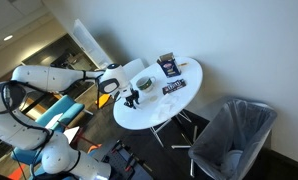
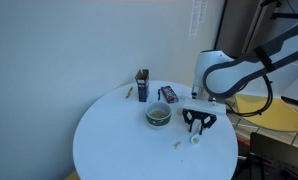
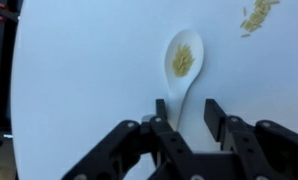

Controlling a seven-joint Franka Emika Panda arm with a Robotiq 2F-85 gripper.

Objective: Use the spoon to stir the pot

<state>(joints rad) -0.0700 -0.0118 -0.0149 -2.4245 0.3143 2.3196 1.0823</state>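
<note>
A white spoon (image 3: 181,60) lies on the white round table (image 3: 79,70), with yellowish grains in its bowl. Its handle runs back between the fingers of my gripper (image 3: 187,115). The gripper is open and straddles the handle just above the table. In an exterior view the gripper (image 2: 197,125) hangs over the spoon (image 2: 196,138) at the table's edge. The small silvery pot (image 2: 158,116) stands beside it, toward the table's middle, with dark contents. The gripper (image 1: 132,98) and pot (image 1: 144,84) also show in an exterior view. The pot is out of the wrist view.
An upright dark box (image 2: 142,85) and a flat dark packet (image 2: 168,94) stand behind the pot. Loose grains lie on the table (image 3: 254,15) (image 2: 175,146). A small stick (image 2: 129,92) lies near the box. A grey waste bin (image 1: 234,135) stands by the table.
</note>
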